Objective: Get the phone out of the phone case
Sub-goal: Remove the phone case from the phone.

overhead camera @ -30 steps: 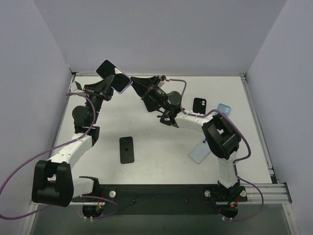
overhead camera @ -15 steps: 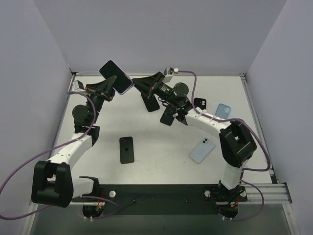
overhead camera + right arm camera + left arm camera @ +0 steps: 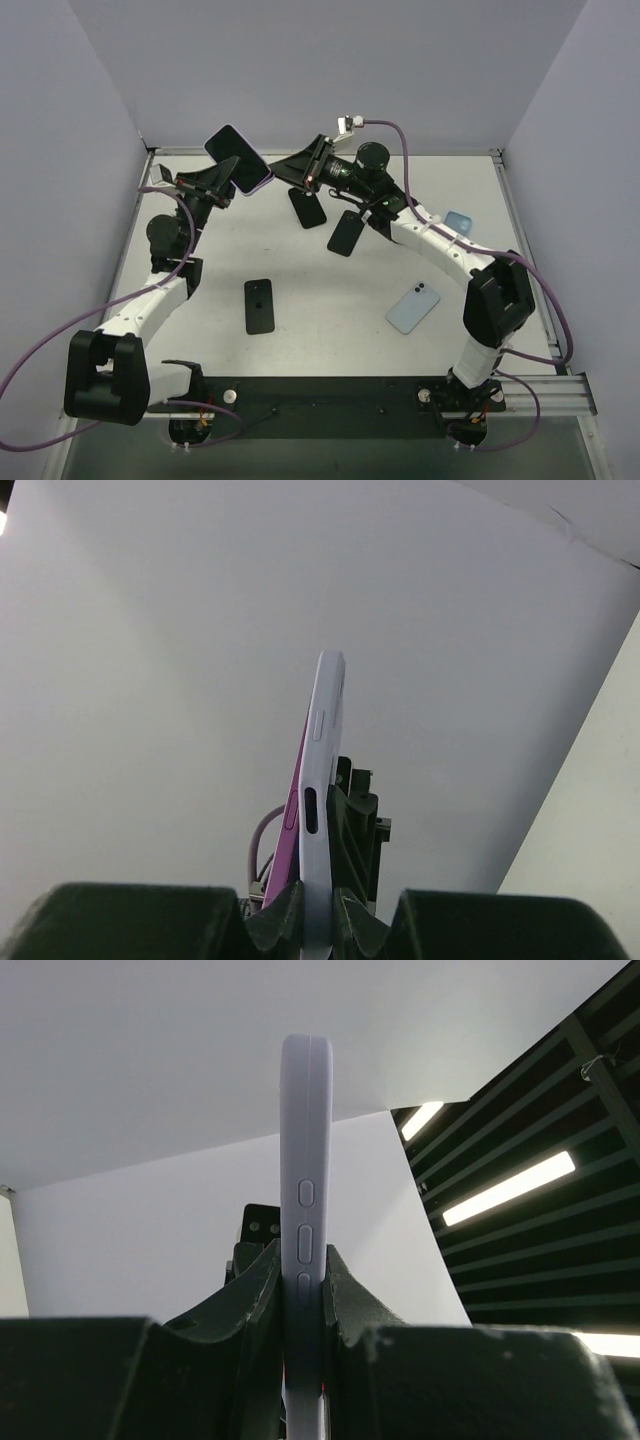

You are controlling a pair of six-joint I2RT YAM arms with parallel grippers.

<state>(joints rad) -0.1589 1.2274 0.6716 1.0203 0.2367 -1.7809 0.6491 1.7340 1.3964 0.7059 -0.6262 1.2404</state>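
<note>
White tabletop (image 3: 330, 300) is lying under both arms in your top view, where the phone (image 3: 236, 155) in its lilac phone case (image 3: 266, 180) is hanging above the far-left corner, long axis running from far left to near right, dark screen facing up. Your left gripper (image 3: 226, 183) and right gripper (image 3: 278, 173) are gripping it from opposite sides. In your left wrist view, the fingers (image 3: 262, 1280) are clamping the phone case (image 3: 305, 1210) edge-on, its length pointing up the frame. In your right wrist view, the fingers (image 3: 275, 920) are pinching the upright edge, a pink strip (image 3: 292, 830) showing beside it.
</note>
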